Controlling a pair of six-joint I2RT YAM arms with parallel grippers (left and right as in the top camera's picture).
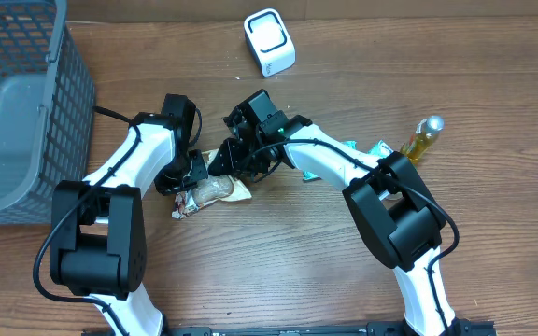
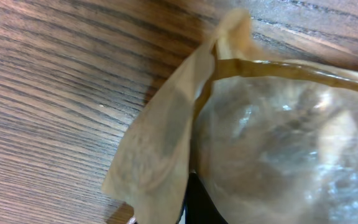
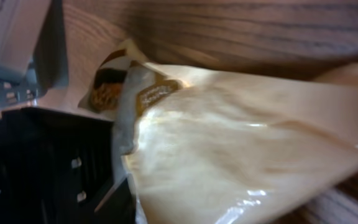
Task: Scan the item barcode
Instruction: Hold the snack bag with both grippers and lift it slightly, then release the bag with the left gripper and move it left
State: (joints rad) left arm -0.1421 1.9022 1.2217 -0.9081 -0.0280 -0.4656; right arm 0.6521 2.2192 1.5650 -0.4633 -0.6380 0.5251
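Left fingers [image 1: 191,176] pinch the packet [image 1: 216,191] at mid-frame; whether the right fingers [image 1: 238,165] are apart, I can't tell. The slick film could slip before reaching the scanner [image 1: 269,42].

Left arm [image 1: 136,149] and right arm [image 1: 330,161] match; white rounded link shells; bulky black boxy joint housings on the near side; black wrist blocks at the far ends; thin black cable loops off each arm

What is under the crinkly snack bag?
The wooden table lies under the snack bag. The bag's underside is covered, so whatever is printed there cannot be seen.
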